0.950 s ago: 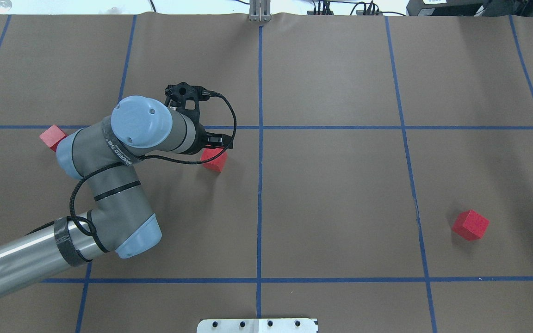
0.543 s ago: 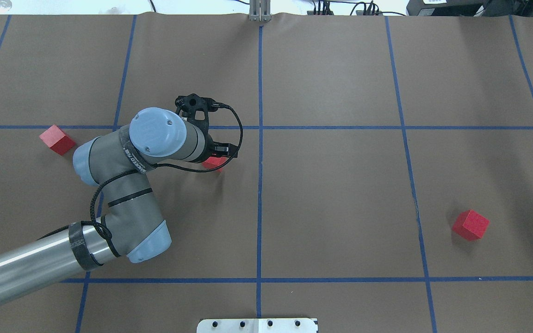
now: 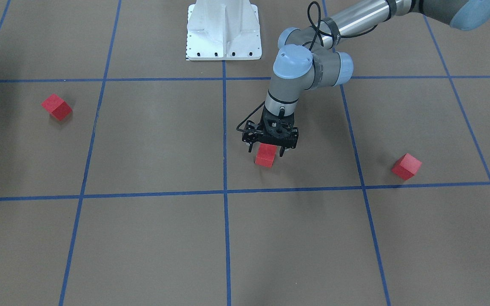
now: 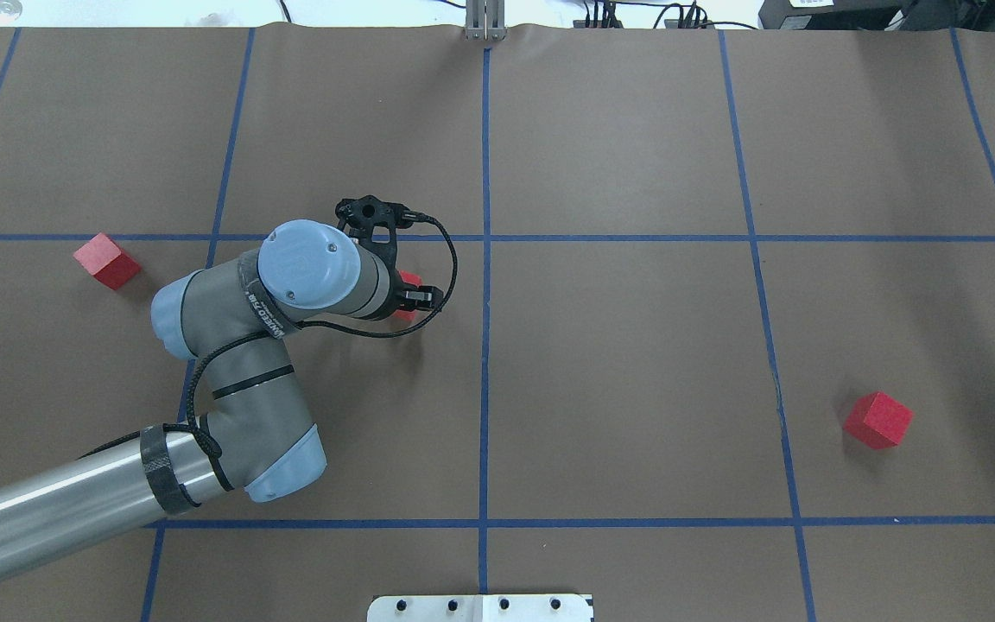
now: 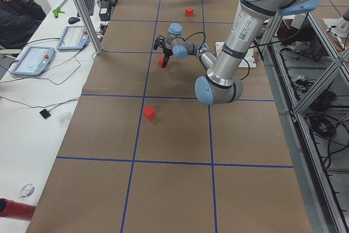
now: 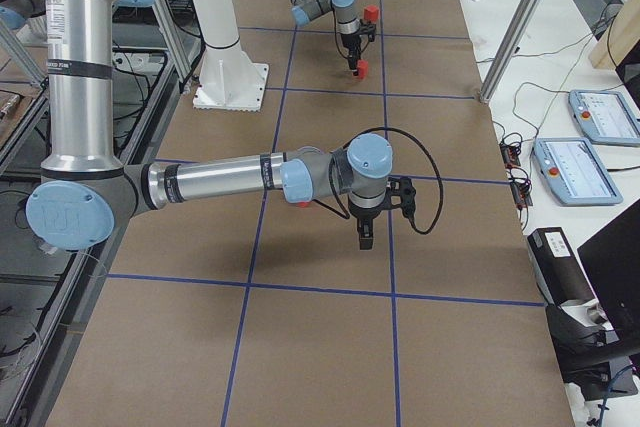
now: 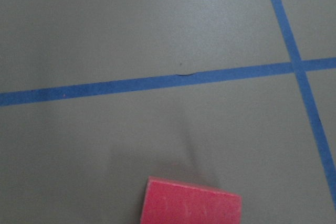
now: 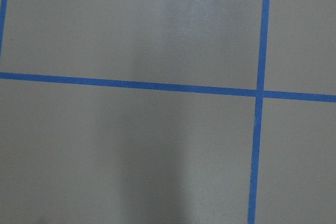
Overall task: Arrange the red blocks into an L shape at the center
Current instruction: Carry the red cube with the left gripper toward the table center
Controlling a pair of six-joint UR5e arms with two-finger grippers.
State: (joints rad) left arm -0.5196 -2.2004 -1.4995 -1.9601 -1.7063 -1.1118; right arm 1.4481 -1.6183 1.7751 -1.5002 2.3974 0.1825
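Note:
Three red blocks lie on the brown floor. One (image 3: 265,155) sits just left of the middle blue line, near its crossing (image 4: 485,238). My left gripper (image 3: 266,151) is open and straddles this block, one finger on each side; the block rests on the floor. It shows at the bottom of the left wrist view (image 7: 191,204) and peeks out under the wrist in the overhead view (image 4: 410,280). A second block (image 4: 106,259) lies far left, a third (image 4: 877,420) far right. My right gripper (image 6: 363,237) hangs high and shows only in the right side view; it is open.
The white robot base (image 3: 223,29) stands at the table's near edge. Aluminium frame posts (image 6: 515,27) and operator tablets (image 6: 585,167) line the far side. An operator (image 5: 16,9) sits beyond the table.
My left gripper has come down over the middle block, now straddling it. None of the blocks has moved.

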